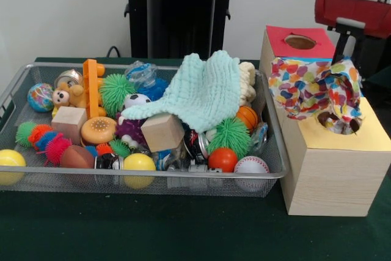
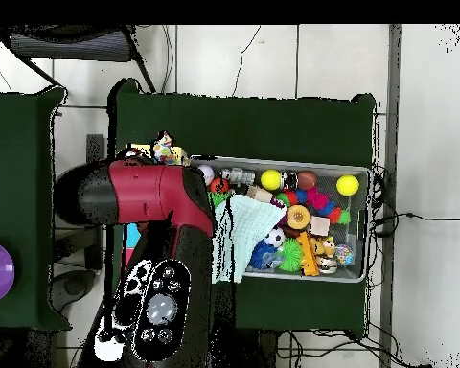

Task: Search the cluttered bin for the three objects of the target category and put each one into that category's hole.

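One white polka-dot cloth [image 1: 314,90] hangs bunched from the gripper over the pale wooden box's blue and yellow tops [image 1: 374,137]. It covers the round hole there, so I cannot see the hole clearly. A bit of the cloth shows beside the arm in the overhead view [image 2: 164,147]. No other dotted cloth shows in the wire mesh basket [image 1: 153,174]. A red and black arm link [image 1: 351,4] stands behind the box at the top right. In the overhead view the arm [image 2: 148,196] covers the box. The gripper itself shows in the front view, holding the cloth.
A mint green waffle-knit cloth [image 1: 201,93] drapes over the basket's toys: balls, spiky balls, wooden blocks, a small bear and an orange plastic piece. The box's far end has a red top with a round hole [image 1: 300,41]. The table cover is dark green.
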Robot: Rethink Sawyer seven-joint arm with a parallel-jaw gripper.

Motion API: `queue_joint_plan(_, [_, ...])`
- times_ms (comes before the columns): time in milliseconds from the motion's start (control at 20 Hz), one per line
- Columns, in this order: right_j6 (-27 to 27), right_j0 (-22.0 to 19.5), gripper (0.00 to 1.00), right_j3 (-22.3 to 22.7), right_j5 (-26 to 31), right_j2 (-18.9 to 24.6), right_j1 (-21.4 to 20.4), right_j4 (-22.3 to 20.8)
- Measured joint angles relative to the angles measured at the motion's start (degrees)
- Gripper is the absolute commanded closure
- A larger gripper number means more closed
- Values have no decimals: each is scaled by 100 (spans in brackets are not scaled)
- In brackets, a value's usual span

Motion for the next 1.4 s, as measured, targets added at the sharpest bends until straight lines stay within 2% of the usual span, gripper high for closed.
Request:
queue_joint_plan(650, [0,12,100,-23,0,0,242,246])
queue_joint_plan(1400, [0,331,100,-95,-1,-5,638,536])
